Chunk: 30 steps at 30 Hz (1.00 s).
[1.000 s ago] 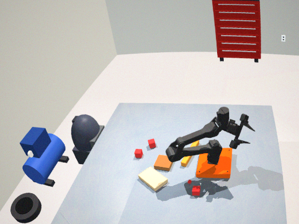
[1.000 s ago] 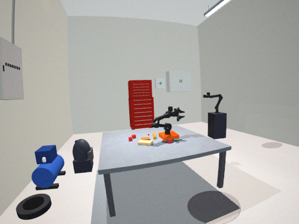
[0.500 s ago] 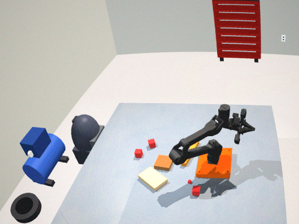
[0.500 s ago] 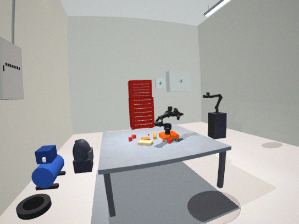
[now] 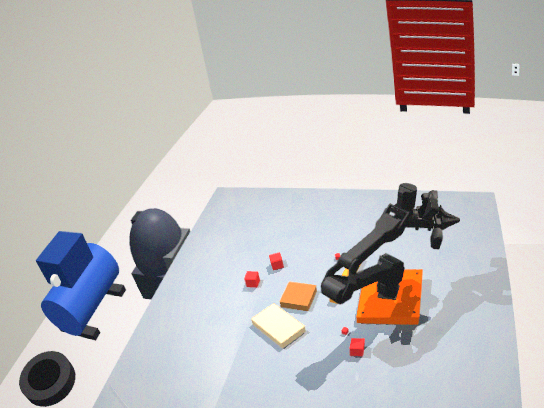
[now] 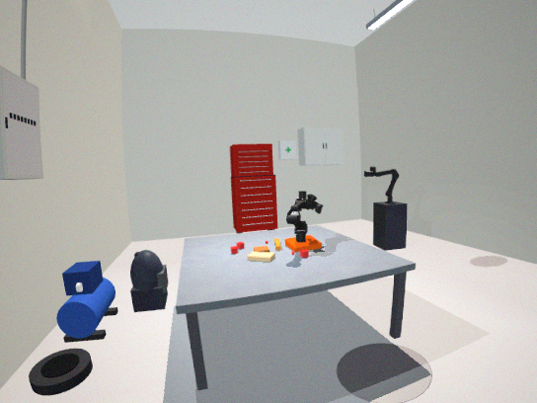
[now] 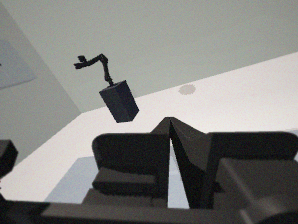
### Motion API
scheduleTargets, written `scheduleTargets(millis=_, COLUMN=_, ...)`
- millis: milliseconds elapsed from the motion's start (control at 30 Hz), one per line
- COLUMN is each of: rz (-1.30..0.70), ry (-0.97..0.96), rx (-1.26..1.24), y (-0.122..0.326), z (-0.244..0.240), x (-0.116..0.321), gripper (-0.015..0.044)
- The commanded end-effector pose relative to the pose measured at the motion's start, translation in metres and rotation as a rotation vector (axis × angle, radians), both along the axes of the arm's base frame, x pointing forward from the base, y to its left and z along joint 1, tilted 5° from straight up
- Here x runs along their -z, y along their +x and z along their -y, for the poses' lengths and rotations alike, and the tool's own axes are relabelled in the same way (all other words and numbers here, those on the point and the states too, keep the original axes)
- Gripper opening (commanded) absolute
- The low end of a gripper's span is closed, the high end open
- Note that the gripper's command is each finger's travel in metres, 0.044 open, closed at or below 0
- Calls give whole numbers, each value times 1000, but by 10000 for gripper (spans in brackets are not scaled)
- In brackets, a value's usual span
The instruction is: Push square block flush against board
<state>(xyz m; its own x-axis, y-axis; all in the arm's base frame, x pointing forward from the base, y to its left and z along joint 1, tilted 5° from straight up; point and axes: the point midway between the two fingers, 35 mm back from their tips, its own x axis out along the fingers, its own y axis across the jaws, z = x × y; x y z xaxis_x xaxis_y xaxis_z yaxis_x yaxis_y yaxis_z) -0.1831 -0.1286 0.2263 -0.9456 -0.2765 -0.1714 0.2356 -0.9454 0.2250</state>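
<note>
The orange square block (image 5: 298, 294) (image 6: 262, 249) lies flat on the table. The cream board (image 5: 277, 324) (image 6: 261, 256) lies flat just nearer the camera in the top view. Their facing sides stand at an angle, with a gap that widens to the right; whether the block's left near corner touches the board I cannot tell. My gripper (image 5: 457, 219) (image 6: 321, 209) (image 7: 169, 121) is shut and empty, high above the table beyond the orange base, far from both parts. Its fingertips meet in the wrist view.
Red cubes (image 5: 252, 279) (image 5: 276, 261) lie left of and beyond the block; another red cube (image 5: 357, 347) lies right of the board. Small red pieces (image 5: 345, 331) (image 5: 337, 256) lie nearby. A yellow bar (image 6: 277, 244) lies between the block and the orange base plate (image 5: 370, 315), partly behind the arm.
</note>
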Motion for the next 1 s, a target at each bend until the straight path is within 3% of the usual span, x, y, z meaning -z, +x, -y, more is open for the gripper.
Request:
scheduleTargets(millis=0, rz=7, ry=85, rx=-123, y=12, z=21, x=4, gripper=0)
scheduleTargets(millis=967, rz=-42, ry=544, rx=-878, y=131, z=109, x=41, gripper=0)
